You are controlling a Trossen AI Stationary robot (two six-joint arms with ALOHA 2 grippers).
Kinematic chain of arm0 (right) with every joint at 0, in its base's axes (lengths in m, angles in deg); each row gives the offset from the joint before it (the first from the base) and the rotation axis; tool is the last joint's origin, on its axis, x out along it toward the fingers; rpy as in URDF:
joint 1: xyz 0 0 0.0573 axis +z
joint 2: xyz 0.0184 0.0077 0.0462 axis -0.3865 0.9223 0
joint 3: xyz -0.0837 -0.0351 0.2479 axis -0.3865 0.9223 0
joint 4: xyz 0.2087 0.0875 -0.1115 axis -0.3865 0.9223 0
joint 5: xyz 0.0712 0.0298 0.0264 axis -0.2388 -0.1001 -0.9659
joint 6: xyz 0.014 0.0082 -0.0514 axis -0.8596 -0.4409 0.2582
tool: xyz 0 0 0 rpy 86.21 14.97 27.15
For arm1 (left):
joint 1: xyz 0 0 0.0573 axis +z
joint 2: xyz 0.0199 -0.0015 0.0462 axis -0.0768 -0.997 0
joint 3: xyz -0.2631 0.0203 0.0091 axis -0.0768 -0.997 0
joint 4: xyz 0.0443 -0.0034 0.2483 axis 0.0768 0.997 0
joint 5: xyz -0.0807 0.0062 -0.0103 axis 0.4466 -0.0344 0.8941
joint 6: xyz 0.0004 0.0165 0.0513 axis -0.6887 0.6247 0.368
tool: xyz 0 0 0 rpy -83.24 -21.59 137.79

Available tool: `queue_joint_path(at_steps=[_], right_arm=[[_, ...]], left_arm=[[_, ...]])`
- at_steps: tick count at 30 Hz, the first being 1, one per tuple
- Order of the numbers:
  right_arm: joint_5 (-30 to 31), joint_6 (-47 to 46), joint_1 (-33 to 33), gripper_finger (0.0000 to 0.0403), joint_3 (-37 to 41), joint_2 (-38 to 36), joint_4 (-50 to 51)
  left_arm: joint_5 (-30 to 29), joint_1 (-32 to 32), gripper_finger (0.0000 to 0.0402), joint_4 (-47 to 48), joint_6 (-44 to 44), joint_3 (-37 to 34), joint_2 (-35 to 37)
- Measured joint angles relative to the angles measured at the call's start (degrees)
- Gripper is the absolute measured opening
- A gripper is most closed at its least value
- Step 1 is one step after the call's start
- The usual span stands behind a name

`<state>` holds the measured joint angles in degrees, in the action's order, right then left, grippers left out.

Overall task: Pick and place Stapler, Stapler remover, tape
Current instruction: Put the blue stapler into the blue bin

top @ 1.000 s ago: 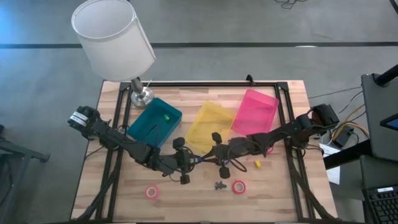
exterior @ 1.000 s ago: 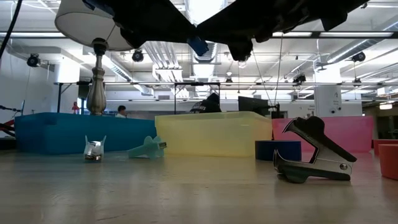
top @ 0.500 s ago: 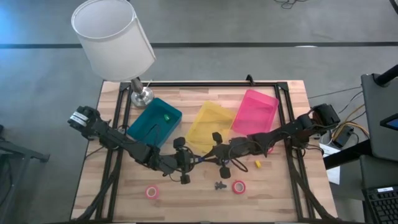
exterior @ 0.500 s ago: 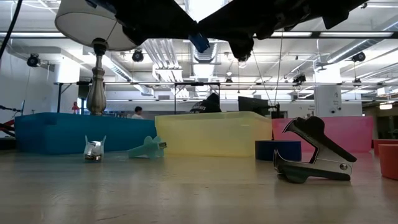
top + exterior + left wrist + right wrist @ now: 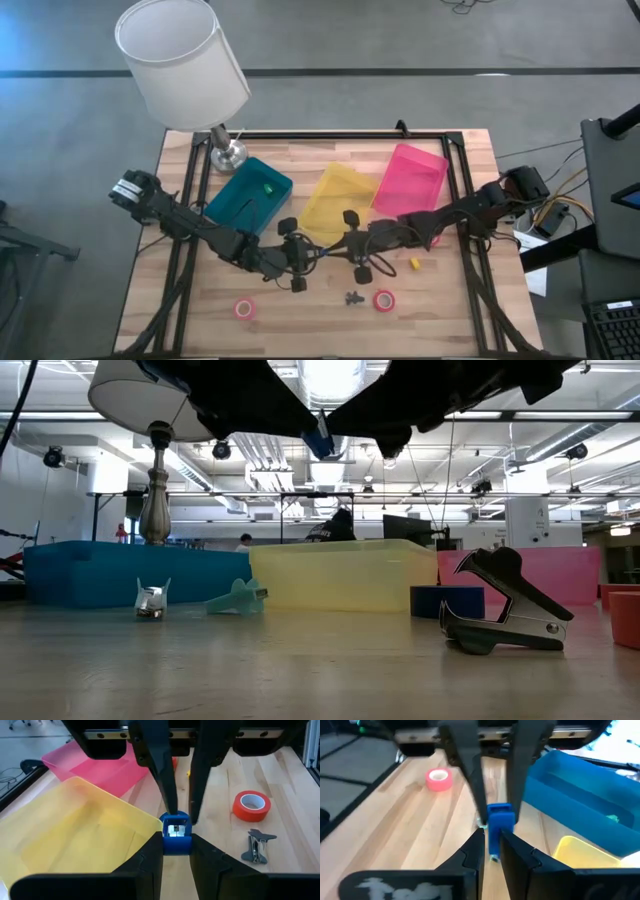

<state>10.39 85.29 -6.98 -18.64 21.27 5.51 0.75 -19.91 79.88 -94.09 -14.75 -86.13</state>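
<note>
Above the middle of the bench, the left gripper [image 5: 176, 851] and right gripper [image 5: 491, 841] both pinch the small blue stapler [image 5: 176, 831], held in the air between them beside the yellow bin [image 5: 337, 203]. The staple remover [image 5: 505, 617] and red tape [image 5: 384, 299] lie near the front edge, the pink tape [image 5: 244, 309] toward the front-left corner.

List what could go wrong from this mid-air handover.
1. The left gripper and right gripper both have their fingers on the small blue stapler above the table. If one pulls or lets go too early, it may twist or drop.
2. It hangs close to the yellow plastic bin's rim, so a drop could land outside.
</note>
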Motion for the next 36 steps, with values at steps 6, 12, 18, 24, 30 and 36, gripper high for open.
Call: queue_joint_path(at_steps=[6, 12, 18, 24, 30, 36], right_arm=[[3.42, 2.78, 1.71, 0.0086, 0.0, -1.31, 1.39], [7.63, 2.82, 2.96, 0.0117, 0.02, -3.26, 4.85], [7.88, 1.38, 3.86, 0.0133, 0.04, -6.43, 8.0], [7.86, -3.06, 5.35, 0.0135, 0.07, -9.63, 14.84], [7.83, -6.12, 6.09, 0.0128, 0.09, -10.56, 17.75], [7.88, -6.21, 6.0, 0.0132, 0.09, -10.18, 17.78]], left_arm=[[-0.72, -0.04, 0.0081, -0.15, 0.2, 0.02, 0.09], [-7.51, -0.04, 0.0081, 0.09, 1.19, 0.02, 0.09], [-13.17, -0.07, 0.0081, -3.42, 1.47, 0.0, 0.09], [-22.41, -0.11, 0.0081, -1.72, 5.31, 0.02, 1.46], [-26.41, 1.33, 0.0081, 15.13, -2.43, 0.02, 7.95], [-18.3, 8.25, 0.0081, 43.25, -26.54, -0.13, 15.65]])
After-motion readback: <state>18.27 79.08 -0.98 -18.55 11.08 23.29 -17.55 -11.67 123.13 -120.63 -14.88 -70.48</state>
